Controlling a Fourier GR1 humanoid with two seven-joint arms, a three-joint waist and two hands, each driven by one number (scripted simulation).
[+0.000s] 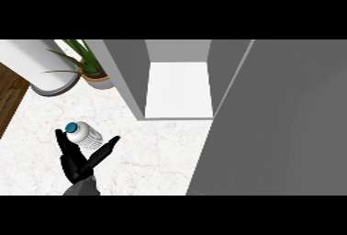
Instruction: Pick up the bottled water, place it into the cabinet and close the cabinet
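— Closest to the lens?
— Left hand (76, 163), black, on a grey forearm (82, 187). Comes up from the lower edge at the left of the head view.
— Clenched or released?
— Released. Spread in a V: fingers (64, 143) straight along the left side, thumb (105, 148) angled out to the right. Not curled round anything.
— And inside the V?
— Bottled water (84, 135). Sits between fingers and thumb, up near their tips, over the pale marble counter (156, 156). White and ribbed, with a blue cap (71, 127) turned toward the upper left. Tilted, or upright and seen from above: cannot tell which. Cannot tell either whether touching the fingers or just beside them.
— Right hand?
— Shows nowhere in the view.
— Cabinet?
— Grey cabinet (129, 78), up and to the right of the bottle, well apart from it. Stands open, with a white inner floor (177, 89) in plain sight. Door (284, 119) swung out toward the lens, filling the right side as one broad grey panel.
— Anything else on the counter?
— Potted plant (92, 69), just beside the cabinet's left wall: long green leaves, tan pot. Further left, a white cylinder (41, 64) with a grey rim, lying slantwise at the back corner.
— Past the counter?
— Dark wooden floor (10, 92), along the left edge.
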